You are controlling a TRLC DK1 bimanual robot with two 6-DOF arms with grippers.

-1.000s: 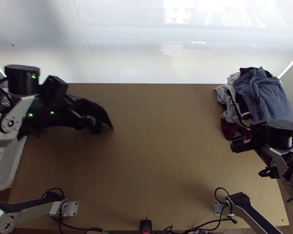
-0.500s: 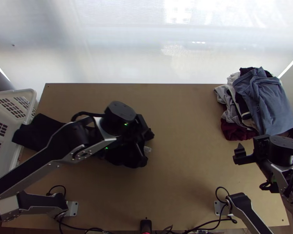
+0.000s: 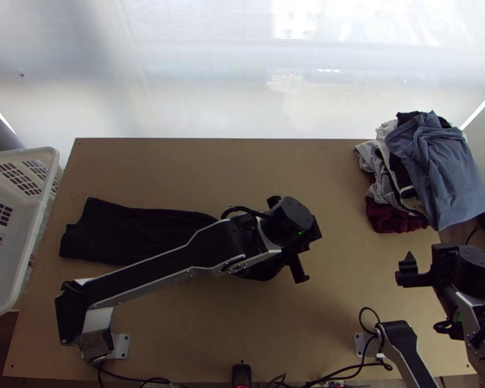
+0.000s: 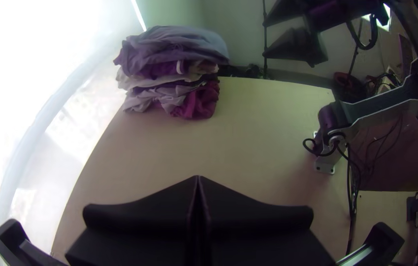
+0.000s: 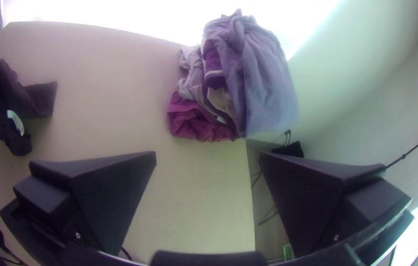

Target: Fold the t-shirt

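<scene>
Over the table (image 3: 346,194), the left end effector (image 3: 312,234) is closed, fingertips touching.

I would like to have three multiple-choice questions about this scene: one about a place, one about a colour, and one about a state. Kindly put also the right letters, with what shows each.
1. Where does the black cloth lie?
A. On the clothes pile
B. On the table, partly beneath the left arm
C. On the floor

2. What colour is the basket?
A. White
B. Blue
C. Red

3. How is the right gripper?
A. Shut on a sleeve
B. Shut on nothing
C. Open

Right letters:
1. B: the top view shows the cloth on the tabletop, with the arm crossing above part of it.
2. A: its walls look white at the top view's left edge.
3. C: the right wrist view shows a wide gap between its two fingers.
</scene>
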